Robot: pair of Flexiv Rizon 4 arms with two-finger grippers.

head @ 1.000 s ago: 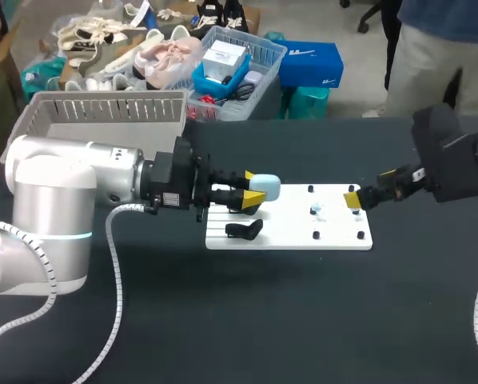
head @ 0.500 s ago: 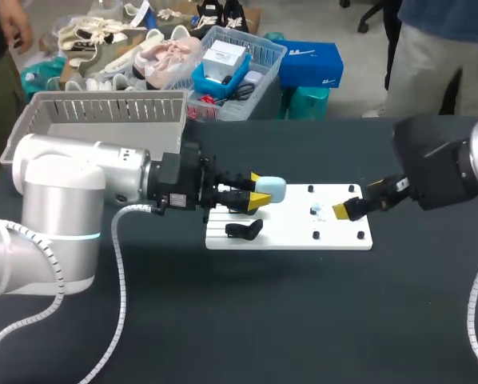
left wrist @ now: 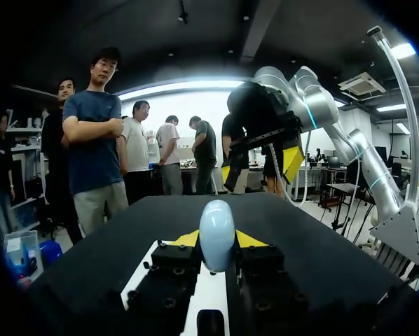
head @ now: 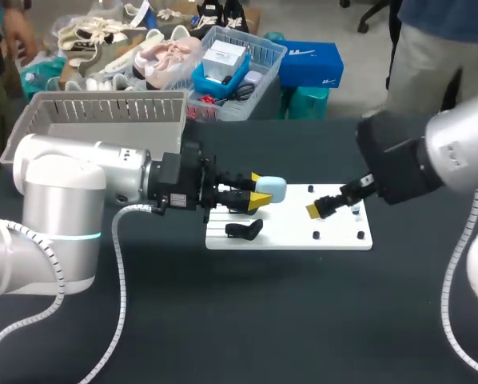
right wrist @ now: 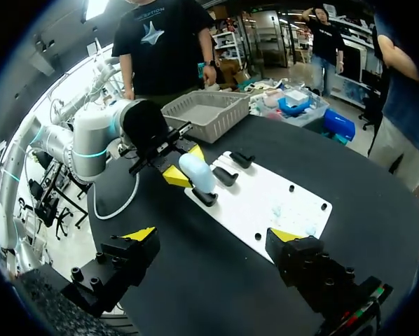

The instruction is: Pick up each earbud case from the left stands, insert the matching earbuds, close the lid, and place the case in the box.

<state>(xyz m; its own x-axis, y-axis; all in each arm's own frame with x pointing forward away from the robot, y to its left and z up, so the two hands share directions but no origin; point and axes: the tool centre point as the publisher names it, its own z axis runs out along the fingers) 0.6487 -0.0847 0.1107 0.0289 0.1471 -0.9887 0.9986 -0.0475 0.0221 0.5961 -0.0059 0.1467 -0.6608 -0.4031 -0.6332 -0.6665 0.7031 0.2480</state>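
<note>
- One earbud case is in sight: pale blue, rounded, lid shut, held in the air over the left end of the white board.
- The right wrist view shows three black stands in a row on that end of the board. All three are bare, and the case hangs just above them. In the head view only the near stand shows clearly.
- One grey slatted box sits on the dark table behind the left arm, well apart from the board.
- The left gripper is clamped on the case. In the left wrist view its two yellow tips press the case from either side, and the rounded end sticks out ahead of the fingers.
- The right gripper reaches in over the right half of the board, fingers spread wide, with nothing between them. In its own wrist view the tips stand far apart, with the board and the held case ahead of them.
- The right gripper is held above the board, not touching it.
</note>
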